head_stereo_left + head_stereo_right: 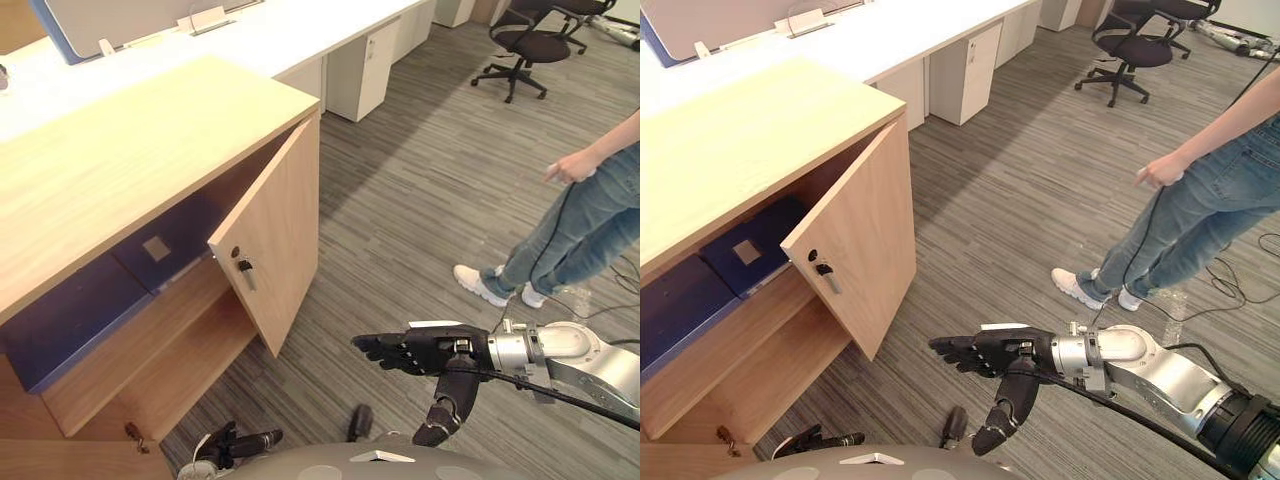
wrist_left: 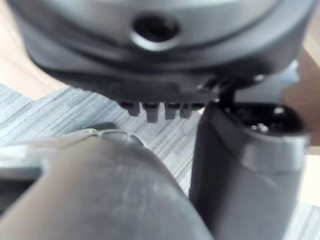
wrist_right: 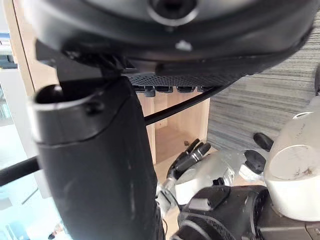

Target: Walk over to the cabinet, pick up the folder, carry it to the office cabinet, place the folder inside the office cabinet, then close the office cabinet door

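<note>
I'm holding the right hand (image 1: 1012,350) flat, fingers straight, short of the open door (image 1: 855,250); the left hand (image 1: 242,441) is hanging relaxed, empty. The folder (image 1: 750,245) is lying inside the office cabinet (image 1: 740,130). I'm worrying a glancing push slips off the door's edge, leaving it ajar.

left hand (image 2: 150,60), fingers (image 2: 152,113) and thumb (image 2: 245,165) over grey striped carpet (image 2: 60,115), pale wood (image 2: 20,70) beside
</note>
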You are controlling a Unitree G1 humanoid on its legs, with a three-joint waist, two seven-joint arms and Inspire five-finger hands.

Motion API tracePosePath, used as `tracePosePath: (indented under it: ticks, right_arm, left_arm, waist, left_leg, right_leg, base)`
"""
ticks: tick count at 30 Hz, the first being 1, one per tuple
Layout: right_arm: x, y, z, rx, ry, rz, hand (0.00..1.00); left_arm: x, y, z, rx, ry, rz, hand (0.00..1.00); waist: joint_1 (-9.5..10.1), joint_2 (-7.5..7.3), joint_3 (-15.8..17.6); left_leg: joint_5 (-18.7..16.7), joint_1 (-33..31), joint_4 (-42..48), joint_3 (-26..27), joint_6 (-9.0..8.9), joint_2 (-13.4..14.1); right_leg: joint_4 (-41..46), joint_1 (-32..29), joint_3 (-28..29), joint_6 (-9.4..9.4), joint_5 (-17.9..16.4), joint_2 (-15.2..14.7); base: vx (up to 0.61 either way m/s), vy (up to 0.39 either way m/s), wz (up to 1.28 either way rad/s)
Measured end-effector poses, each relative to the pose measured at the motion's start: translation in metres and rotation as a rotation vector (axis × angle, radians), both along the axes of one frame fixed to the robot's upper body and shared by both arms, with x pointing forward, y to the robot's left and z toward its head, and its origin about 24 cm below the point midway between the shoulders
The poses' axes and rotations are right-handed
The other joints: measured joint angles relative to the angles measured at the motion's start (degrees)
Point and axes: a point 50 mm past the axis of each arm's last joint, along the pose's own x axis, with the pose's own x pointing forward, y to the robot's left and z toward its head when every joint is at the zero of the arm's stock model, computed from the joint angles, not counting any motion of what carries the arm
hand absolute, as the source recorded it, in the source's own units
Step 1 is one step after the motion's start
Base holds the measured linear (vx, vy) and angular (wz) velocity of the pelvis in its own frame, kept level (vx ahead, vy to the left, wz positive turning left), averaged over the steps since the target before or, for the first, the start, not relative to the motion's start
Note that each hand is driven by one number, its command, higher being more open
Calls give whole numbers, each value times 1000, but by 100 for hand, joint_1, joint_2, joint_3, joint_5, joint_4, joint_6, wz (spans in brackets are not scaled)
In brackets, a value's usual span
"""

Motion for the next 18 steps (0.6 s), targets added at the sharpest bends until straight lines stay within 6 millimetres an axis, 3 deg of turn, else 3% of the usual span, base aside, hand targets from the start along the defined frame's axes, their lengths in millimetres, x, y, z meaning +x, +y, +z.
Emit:
tracePosePath:
  ticks: [1, 3, 5, 7, 10, 14, 18]
  right_arm:
    - [2, -5, -5, -28, -9, -27, 100]
    - [12, -36, -25, -152, -49, -193, 100]
    - [22, -57, -32, -260, -131, -336, 100]
    - [33, -90, -32, -365, -257, -600, 100]
    - [40, -131, -13, -402, -440, -992, 100]
    - [26, -180, 16, -435, -639, -1457, 100]
    - [-7, -212, 10, -530, -621, -1757, 100]
  left_arm:
    - [0, 0, 0, -1, 0, -2, 100]
    - [0, -3, -1, -7, 2, -19, 100]
    - [-2, -4, -1, -8, 7, -18, 100]
    - [-4, -4, -1, -6, 14, -14, 100]
    - [-10, -4, -1, 16, 24, 5, 100]
    - [-14, -1, -1, 54, 38, 46, 100]
    - [-17, 1, -1, 77, 44, 63, 100]
  waist:
    - [-8, 20, -14]
    - [46, 106, -47]
    - [41, 152, -60]
    - [35, 192, -78]
    - [3, 265, -126]
    - [-90, 242, -115]
    - [-157, 182, -124]
  left_leg:
    - [4, -29, -1, -42, -8, -15]
    - [23, -39, -46, -102, -24, -81]
    - [57, -30, -118, -165, -29, -140]
    - [98, -18, -206, -204, -20, -212]
    - [110, 27, -271, -203, -7, -275]
    - [150, 170, -430, -196, 31, -365]
    - [144, 278, -509, -123, 38, -396]
  right_leg:
    - [0, -1, -36, 4, 3, -21]
    - [0, 7, -84, 35, 24, -94]
    - [0, 15, -130, 54, 37, -142]
    - [0, 14, -166, 77, 55, -202]
    - [0, 16, -156, 106, 77, -254]
    - [0, 72, -129, 141, 99, -308]
    - [-1, 98, -46, 178, 122, -345]
  base:
    - [5, 196, 27]
    - [4, 188, 19]
    - [1, 164, 15]
    - [2, 190, 13]
    - [3, 169, 1]
    - [-3, 154, -1]
    - [3, 141, -9]
